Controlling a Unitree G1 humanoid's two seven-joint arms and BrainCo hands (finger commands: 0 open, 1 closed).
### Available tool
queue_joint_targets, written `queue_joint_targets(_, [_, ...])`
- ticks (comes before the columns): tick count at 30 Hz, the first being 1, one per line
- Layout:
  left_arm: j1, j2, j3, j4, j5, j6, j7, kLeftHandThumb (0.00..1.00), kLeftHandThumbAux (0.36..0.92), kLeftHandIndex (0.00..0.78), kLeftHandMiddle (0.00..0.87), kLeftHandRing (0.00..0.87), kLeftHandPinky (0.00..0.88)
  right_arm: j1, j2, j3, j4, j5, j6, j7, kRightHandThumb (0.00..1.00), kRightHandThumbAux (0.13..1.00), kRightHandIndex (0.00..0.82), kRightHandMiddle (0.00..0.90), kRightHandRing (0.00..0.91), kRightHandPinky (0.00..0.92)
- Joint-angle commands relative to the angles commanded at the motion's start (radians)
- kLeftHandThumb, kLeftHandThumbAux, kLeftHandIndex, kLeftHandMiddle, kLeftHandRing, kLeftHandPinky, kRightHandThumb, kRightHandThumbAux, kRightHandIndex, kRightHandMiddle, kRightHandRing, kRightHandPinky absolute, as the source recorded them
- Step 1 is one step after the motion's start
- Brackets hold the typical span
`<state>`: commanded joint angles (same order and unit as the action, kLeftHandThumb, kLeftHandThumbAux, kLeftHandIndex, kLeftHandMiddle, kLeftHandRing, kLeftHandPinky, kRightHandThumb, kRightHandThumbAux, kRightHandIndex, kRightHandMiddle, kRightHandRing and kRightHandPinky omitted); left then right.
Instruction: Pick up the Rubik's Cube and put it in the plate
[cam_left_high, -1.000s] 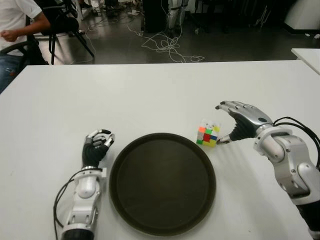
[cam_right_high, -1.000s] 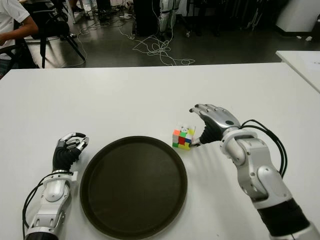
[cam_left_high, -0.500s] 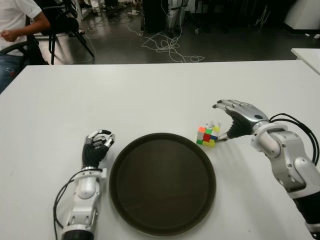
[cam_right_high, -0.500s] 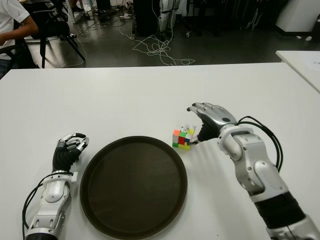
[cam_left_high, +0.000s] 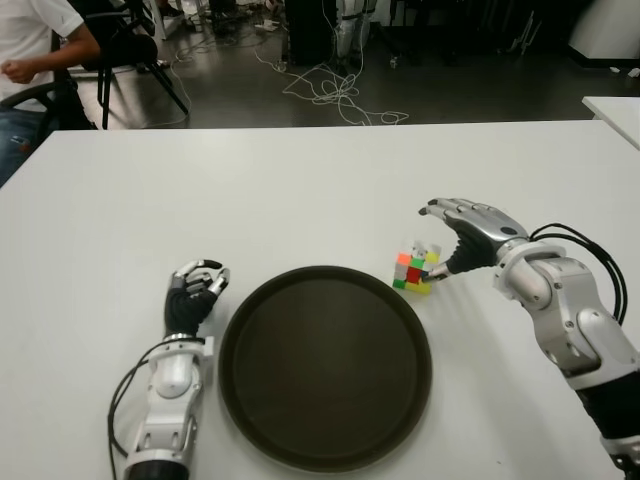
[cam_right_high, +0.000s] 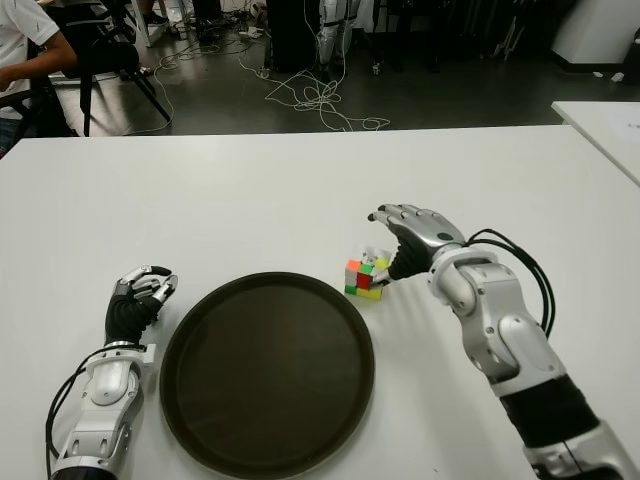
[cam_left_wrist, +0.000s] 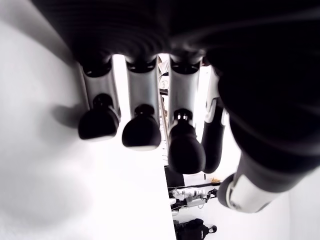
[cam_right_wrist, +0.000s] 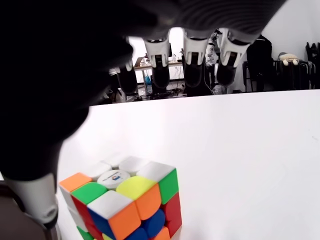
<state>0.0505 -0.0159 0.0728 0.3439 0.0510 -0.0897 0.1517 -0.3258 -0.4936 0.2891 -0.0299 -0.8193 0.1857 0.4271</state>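
The scrambled Rubik's Cube (cam_left_high: 415, 270) stands on the white table (cam_left_high: 300, 190), just past the right rim of the round dark plate (cam_left_high: 325, 400). My right hand (cam_left_high: 433, 243) is open beside the cube on its right. Its fingers (cam_left_high: 445, 210) arch over and behind the cube, and the thumb reaches low toward its right side. In the right wrist view the cube (cam_right_wrist: 125, 197) sits under the spread fingers (cam_right_wrist: 192, 65), with clear space between them. My left hand (cam_left_high: 195, 288) shows left of the plate with its fingers (cam_left_wrist: 142, 132) curled around nothing.
A person (cam_left_high: 30, 50) sits on a chair beyond the table's far left corner. Cables (cam_left_high: 335, 95) lie on the floor behind the table. Another white table's corner (cam_left_high: 615, 108) shows at the far right.
My right hand has crept left and a little farther away, closing in on the cube. The cube, the plate and my left hand have stayed put.
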Motion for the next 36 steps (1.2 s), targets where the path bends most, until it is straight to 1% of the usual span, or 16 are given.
queue_joint_targets(4, [-0.001, -0.001, 0.002, 0.003, -0.001, 0.002, 0.001, 0.705, 0.708, 0.442, 0.8, 0.82, 0.798, -0.02, 0.009, 0.008, 0.023, -0.002, 0.008, 0.001, 0.0, 0.68, 0.0, 0.0, 0.0, 0.0])
queue_joint_targets(10, [-0.005, 0.006, 0.0, 0.015, -0.002, -0.006, -0.012, 0.704, 0.708, 0.442, 0.8, 0.82, 0.798, -0.031, 0.014, 0.012, 0.044, 0.006, 0.001, -0.016, 0.0, 0.683, 0.0, 0.0, 0.0, 0.0])
queue_joint_targets(21, [-0.005, 0.008, 0.003, 0.02, -0.009, -0.011, -0.023, 0.704, 0.707, 0.442, 0.802, 0.823, 0.8, -0.049, 0.025, 0.021, 0.073, 0.014, -0.006, -0.032, 0.0, 0.663, 0.0, 0.0, 0.0, 0.0])
queue_joint_targets(36, [-0.008, 0.009, 0.007, 0.032, -0.006, -0.023, -0.014, 0.703, 0.708, 0.442, 0.798, 0.818, 0.794, -0.069, 0.026, 0.036, 0.121, 0.012, -0.036, -0.049, 0.0, 0.671, 0.0, 0.0, 0.0, 0.0])
